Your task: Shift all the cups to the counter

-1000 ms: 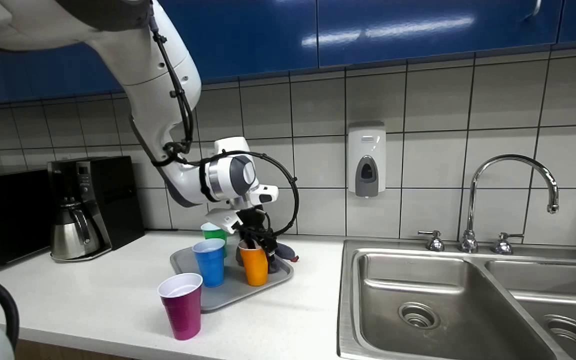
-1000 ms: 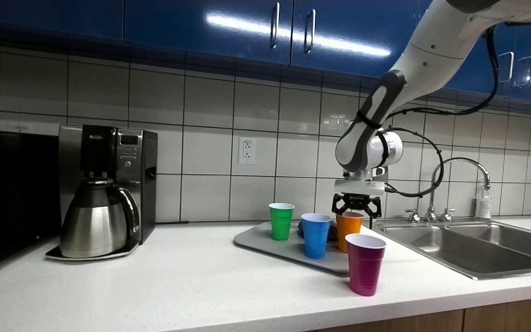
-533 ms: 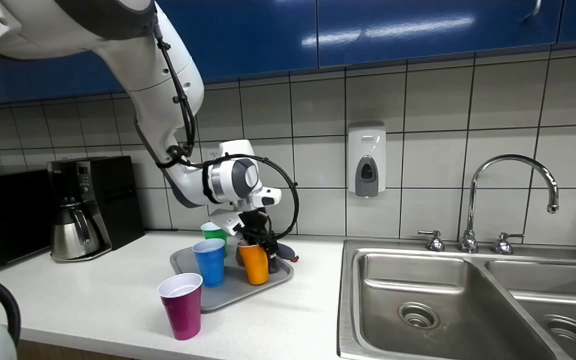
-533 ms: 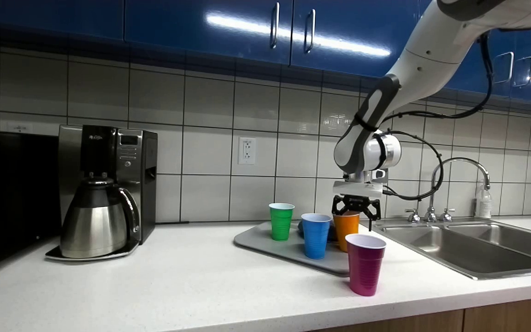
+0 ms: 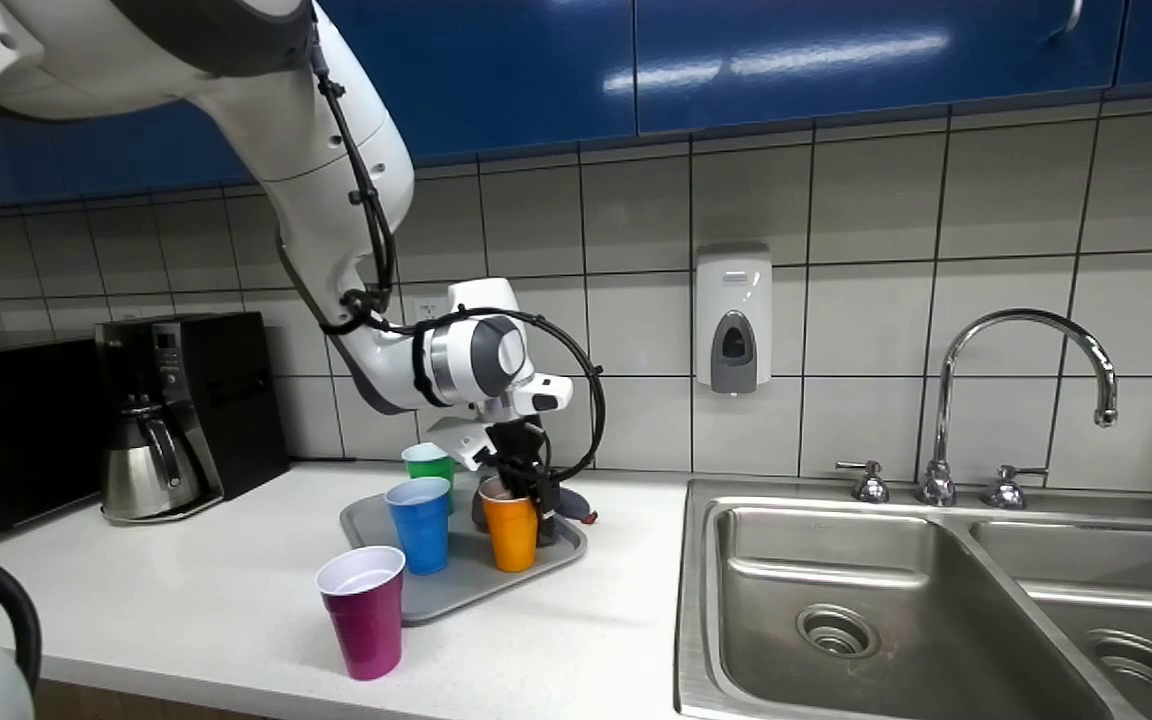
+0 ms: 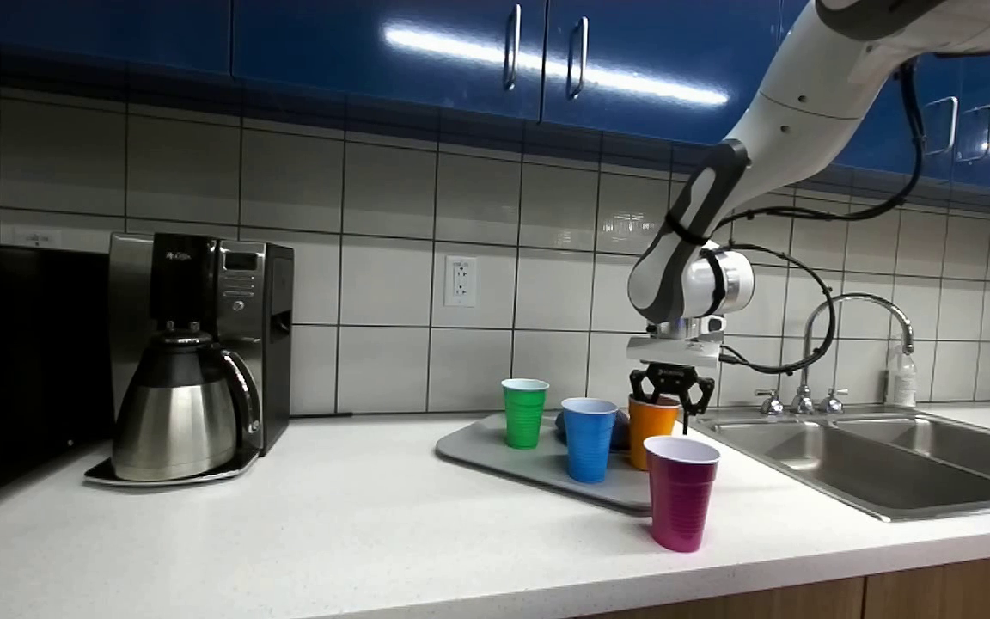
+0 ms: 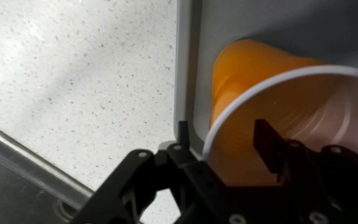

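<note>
Robotiq gripper point(image 7: 222, 135): parted in the wrist view, astride the rim of the orange cup point(image 7: 247, 59); one finger point(image 7: 266, 144) is at the cup's mouth, the other finger point(image 7: 183, 133) outside it, with a gap between that outer finger and the rim, so the cup wall is not pinched. How deep the inner finger reaches, I cannot tell.
Panda arm point(image 6: 804, 120): white, its wrist above the orange cup in both exterior views.
Orange cup: standing on the grey tray point(image 5: 441, 600), just inside its raised edge.
Blue cup point(image 6: 588, 443): upright on the tray, between the green and orange ones in an exterior view.
Green cup point(image 6: 524, 417): upright on the tray, closer to the wall than the blue one.
Purple-magenta cup point(image 6: 681, 507): upright directly on the off-white counter point(image 6: 289, 550), near the tray; the only one of the four there.
Dark item point(image 5: 573, 503): behind the orange cup, partly hidden, with a small red end; what it is, I cannot tell.
Coffee maker point(image 6: 241, 318): on the counter, steel coffee pot point(image 6: 177, 430) at its front, black appliance point(image 6: 27, 361) beside it.
Steel double-basin sink point(image 5: 696, 600): set into the counter, with an arched faucet point(image 5: 944, 420).
Tiled wall point(image 5: 866, 320): carries a soap dispenser point(image 5: 733, 330) and a power outlet point(image 6: 461, 281); blue cupboards point(image 6: 375, 86) above.
</note>
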`<state>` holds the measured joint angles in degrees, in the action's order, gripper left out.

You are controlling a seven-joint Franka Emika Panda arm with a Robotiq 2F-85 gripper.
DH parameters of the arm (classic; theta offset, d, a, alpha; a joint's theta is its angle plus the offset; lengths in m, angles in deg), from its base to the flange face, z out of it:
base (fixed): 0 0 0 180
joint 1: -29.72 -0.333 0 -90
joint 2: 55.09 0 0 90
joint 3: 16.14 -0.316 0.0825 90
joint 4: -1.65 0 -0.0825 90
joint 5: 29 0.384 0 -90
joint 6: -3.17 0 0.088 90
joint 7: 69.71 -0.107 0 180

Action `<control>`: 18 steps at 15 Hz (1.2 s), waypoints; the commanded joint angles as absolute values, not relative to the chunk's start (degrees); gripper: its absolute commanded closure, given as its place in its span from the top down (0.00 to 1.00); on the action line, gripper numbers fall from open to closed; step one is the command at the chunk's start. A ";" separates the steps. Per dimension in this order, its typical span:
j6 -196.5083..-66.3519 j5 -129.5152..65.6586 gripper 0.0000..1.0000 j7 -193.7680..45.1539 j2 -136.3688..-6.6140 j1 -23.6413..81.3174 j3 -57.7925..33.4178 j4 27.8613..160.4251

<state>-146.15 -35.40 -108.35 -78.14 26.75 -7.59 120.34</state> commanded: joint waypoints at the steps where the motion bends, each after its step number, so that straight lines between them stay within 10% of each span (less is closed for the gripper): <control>1: -145.11 -34.58 0.27 -107.95 -77.08 26.19 -6.70 120.45; 5: -145.01 -34.73 0.00 -108.00 -76.78 26.13 -6.41 120.64; 18: -145.69 -33.52 0.01 -107.17 -73.48 26.84 -7.04 121.79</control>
<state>-146.18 -35.08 -108.34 -76.42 26.75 -7.06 120.36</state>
